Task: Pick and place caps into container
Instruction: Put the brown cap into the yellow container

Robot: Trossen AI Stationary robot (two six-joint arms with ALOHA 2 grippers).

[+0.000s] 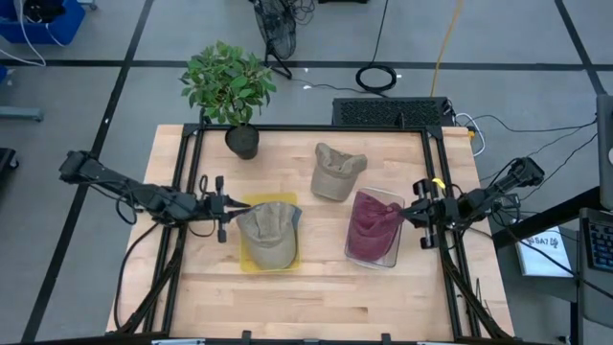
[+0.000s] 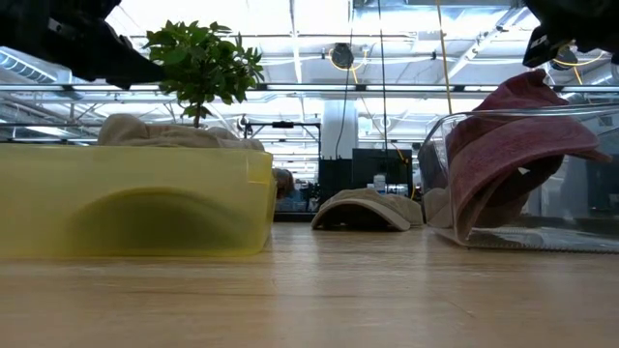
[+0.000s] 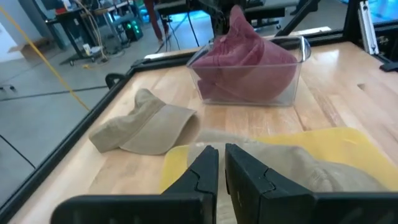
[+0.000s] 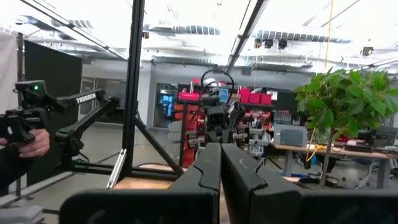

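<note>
Left gripper [image 3: 221,163] nearly clenched, empty, just above khaki cap [image 1: 268,233] in yellow bin [image 1: 247,261]; right gripper [image 1: 419,214] clenched, empty, beside maroon cap [image 1: 372,225]; loose tan cap [image 1: 334,172] next: approach the crown, jaws wide

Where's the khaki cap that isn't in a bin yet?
In the high view the loose khaki cap lies on the table's far middle, right of the potted plant, between the yellow bin and the clear bin.
</note>
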